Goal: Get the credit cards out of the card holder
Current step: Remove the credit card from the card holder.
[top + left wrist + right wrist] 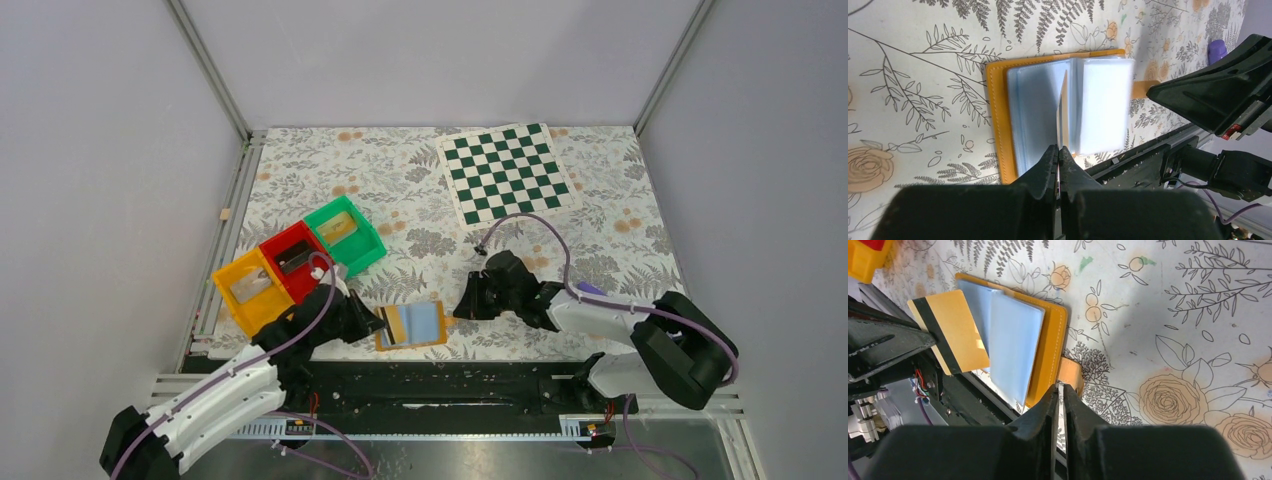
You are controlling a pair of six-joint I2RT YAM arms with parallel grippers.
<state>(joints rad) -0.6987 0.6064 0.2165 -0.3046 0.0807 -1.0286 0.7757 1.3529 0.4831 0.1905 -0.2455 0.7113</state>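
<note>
The card holder [425, 325] lies open on the floral cloth near the front edge, orange border around pale-blue sleeves [1103, 105]. My left gripper [378, 325] is shut on a gold credit card with a black stripe [950, 330]. The card is tilted up over the holder's left half and shows edge-on in the left wrist view [1063, 110], just beyond the fingertips [1058, 148]. My right gripper [462, 305] is shut with only a sliver between its tips [1059, 387]. It sits at the holder's orange closing tab [1070, 372], with nothing between the jaws.
Yellow [250, 290], red [295, 260] and green [345, 235] bins stand in a row left of the holder, each with something flat inside. A green-and-white chessboard [505, 172] lies at the back right. The black base rail [440, 385] runs just in front of the holder.
</note>
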